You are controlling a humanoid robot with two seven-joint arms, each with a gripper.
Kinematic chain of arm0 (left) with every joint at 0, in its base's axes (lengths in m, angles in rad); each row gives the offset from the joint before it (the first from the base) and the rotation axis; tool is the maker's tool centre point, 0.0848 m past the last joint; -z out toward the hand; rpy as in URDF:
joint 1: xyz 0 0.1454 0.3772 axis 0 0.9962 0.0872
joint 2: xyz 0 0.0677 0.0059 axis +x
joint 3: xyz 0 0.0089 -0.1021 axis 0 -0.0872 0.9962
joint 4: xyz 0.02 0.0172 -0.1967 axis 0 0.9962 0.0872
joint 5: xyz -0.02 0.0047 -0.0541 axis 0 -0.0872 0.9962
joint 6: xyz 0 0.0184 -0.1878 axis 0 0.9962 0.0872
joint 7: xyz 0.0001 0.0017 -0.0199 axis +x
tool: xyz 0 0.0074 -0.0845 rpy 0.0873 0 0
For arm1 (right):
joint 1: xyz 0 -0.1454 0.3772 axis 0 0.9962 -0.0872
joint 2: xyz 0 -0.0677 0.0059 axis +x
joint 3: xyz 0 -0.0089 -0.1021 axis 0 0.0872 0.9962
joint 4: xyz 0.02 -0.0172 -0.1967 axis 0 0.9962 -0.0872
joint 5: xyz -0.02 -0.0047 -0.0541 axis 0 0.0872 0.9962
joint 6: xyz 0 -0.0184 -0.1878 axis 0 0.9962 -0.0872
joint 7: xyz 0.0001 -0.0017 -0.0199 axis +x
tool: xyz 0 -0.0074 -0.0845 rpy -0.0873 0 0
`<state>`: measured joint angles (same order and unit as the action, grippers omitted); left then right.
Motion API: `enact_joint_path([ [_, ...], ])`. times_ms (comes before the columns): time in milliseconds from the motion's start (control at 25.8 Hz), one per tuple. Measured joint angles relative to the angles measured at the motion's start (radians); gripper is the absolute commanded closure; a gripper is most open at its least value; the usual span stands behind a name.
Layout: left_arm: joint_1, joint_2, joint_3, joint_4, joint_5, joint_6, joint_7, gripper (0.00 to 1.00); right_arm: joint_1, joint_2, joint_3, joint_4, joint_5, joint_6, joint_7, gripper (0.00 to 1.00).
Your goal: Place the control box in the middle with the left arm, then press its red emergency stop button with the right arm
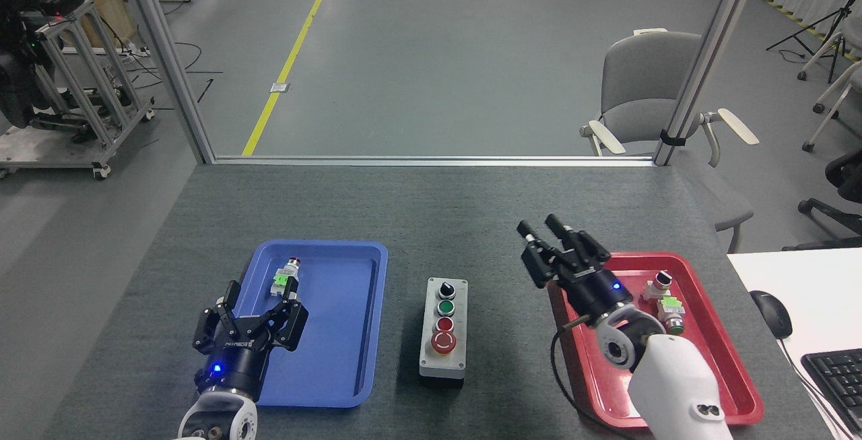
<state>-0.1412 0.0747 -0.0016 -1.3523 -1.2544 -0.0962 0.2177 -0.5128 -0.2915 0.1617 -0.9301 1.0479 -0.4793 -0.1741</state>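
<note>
My long light-grey control box [443, 329] sits mid-bench between the trays, my left tool [259, 305] spread apart, my right tool [545, 234] nearly together and raised aside, so pressing off-centre could hit the smaller red button [444, 324].

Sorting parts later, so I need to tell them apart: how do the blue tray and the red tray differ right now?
The blue tray lies left of the control box, the red tray right. The left gripper overlaps the blue tray's edge; the right arm covers much of the red. The blue tray holds one small switch part, the red tray two.
</note>
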Motion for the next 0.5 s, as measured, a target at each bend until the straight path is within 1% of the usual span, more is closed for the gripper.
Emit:
enact_joint_path([
  [116, 0.004, -0.042, 0.068, -0.002, -0.072, -0.044, -0.039, 0.02, 0.010, -0.034, -0.104, -0.002, -0.016, 0.040, -0.001, 0.02],
  [232, 0.006, -0.048, 0.089, -0.001, -0.084, -0.062, -0.046, 0.02, 0.027, -0.055, -0.144, -0.003, -0.010, 0.105, -0.001, 0.02],
  [310, 0.006, -0.051, 0.095, 0.001, -0.076, -0.062, -0.047, 0.02, 0.042, -0.061, -0.153, -0.004, 0.015, 0.136, -0.001, 0.02],
  [387, 0.007, -0.053, 0.097, 0.002, -0.069, -0.062, -0.047, 0.02, 0.058, -0.062, -0.157, -0.005, 0.057, 0.146, -0.002, 0.02],
  [503, 0.007, -0.054, 0.098, 0.003, -0.065, -0.060, -0.049, 0.02, 0.105, -0.058, -0.160, -0.016, 0.108, 0.153, -0.004, 0.02],
])
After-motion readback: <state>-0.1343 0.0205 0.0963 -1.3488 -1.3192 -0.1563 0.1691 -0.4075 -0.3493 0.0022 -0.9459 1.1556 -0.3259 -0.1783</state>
